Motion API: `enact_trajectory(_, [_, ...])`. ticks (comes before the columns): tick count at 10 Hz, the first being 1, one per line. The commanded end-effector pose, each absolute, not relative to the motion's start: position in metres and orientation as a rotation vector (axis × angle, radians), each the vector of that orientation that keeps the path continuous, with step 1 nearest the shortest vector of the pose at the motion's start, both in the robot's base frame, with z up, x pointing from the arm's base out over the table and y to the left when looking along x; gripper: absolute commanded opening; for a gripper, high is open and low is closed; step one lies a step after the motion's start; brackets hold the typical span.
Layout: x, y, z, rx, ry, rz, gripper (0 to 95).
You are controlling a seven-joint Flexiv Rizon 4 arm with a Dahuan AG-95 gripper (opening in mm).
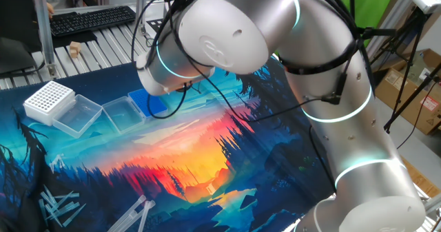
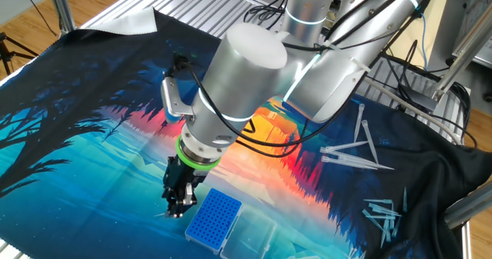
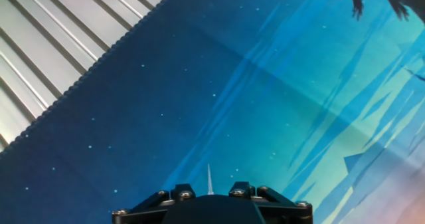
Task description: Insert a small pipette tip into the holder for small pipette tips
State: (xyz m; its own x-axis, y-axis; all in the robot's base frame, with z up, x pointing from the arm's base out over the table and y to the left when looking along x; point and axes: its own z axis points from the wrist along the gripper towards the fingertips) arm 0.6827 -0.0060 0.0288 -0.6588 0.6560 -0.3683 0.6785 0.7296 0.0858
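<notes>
Black two-finger gripper [image 2: 176, 204] clenched on the slim, pale translucent small pipette tip [image 3: 210, 179], nearly level, point sideways; it hovered at nine o'clock of the bright-blue gridded holder [image 2: 213, 217], not yet aligned.

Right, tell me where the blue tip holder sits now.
In the other fixed view, the blue tip holder sits near the mat's front edge, just right of the gripper, its clear lid open to the right; the loose long tips lie farther right.
</notes>
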Motion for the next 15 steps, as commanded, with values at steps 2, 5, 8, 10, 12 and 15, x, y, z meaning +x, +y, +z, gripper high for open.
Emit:
enact_trajectory(2, [0.6826, -0.0075, 0.0265, 1.028, 2.551, -0.091, 38.0])
enact_trajectory(5, [0.6831, -0.0075, 0.0266, 1.020, 2.553, -0.091, 38.0])
enact_trajectory(8, [0.6833, -0.0076, 0.0267, 1.019, 2.554, -0.086, 19.0])
enact_trajectory(10, [0.6833, -0.0076, 0.0267, 1.021, 2.553, -0.087, 19.0])
enact_trajectory(12, [0.6833, -0.0076, 0.0267, 1.017, 2.555, -0.088, 38.0])
enact_trajectory(15, [0.6833, -0.0076, 0.0267, 1.038, 2.547, -0.084, 38.0])
